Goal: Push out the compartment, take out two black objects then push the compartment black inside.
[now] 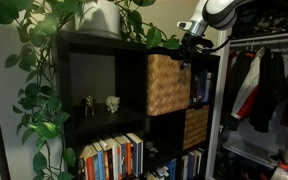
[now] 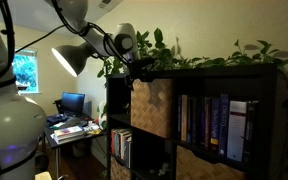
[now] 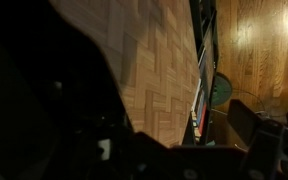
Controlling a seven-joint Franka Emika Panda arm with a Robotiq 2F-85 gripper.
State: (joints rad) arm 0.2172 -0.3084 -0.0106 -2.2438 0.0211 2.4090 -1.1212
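Arm (image 2: 92,40) outstretched, gripper (image 1: 189,48) (jaws apart) near top of compartment (image 1: 168,84).

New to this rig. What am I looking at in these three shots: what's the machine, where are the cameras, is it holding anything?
The white jointed machine is a robot arm. The dark piece at its tip is the gripper, the part that grasps things. Two pictures come from cameras standing in the room, looking at the same black shelf unit from different places. The third, dark picture comes from a camera on the arm's wrist, very close to the tan wicker bin. That bin sits in an upper cell of the shelf, books fill a cell below, and a leafy plant trails over the top. The gripper is at the bin's upper corner, open, and holds nothing.
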